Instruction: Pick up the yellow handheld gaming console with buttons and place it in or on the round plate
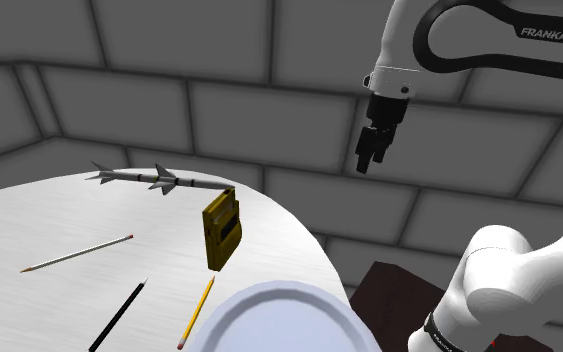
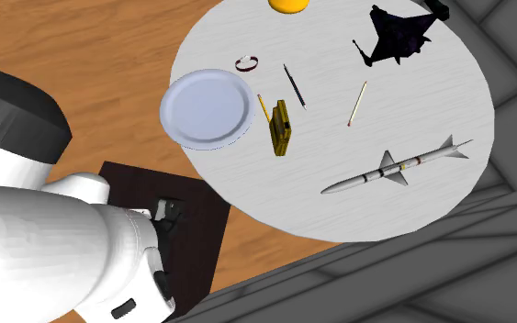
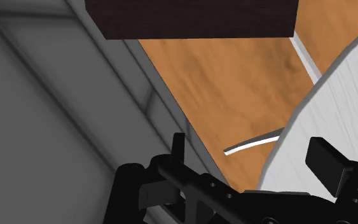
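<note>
The yellow console point(image 1: 222, 230) is near the middle of the shoulder view on the round white table point(image 1: 29, 225). It appears to be propped on one narrow edge rather than lying flat, with its broad faces upright. In the second exterior view it reads as a slim yellow bar just right of the plate point(image 2: 207, 107), with a yellow pencil point(image 2: 263, 107) lying between the two, close beside the console. The gripper point(image 1: 369, 158) hangs in the air at the upper right of the shoulder view, well apart from the console and out past the table's rim. In the wrist view its fingers point(image 3: 327, 162) stand apart with nothing between them, over the wooden floor point(image 3: 234, 83) and the table's edge. The console looks like a stiff, boxy shell, probably light and unlikely to flex or dent under the pads. Its smooth faces could slip, though, and standing on edge it may topple at the first nudge (a flat fall would leave a much wider span to grasp). The sensible hold seems to be from above, one finger on each broad face, pinching across the thin dimension near the middle of its length so it hangs balanced. The pencil lies near enough that the finger on that side may brush it. The rocket model point(image 2: 398, 166) lies well apart toward the frame's right and should not interfere.
</note>
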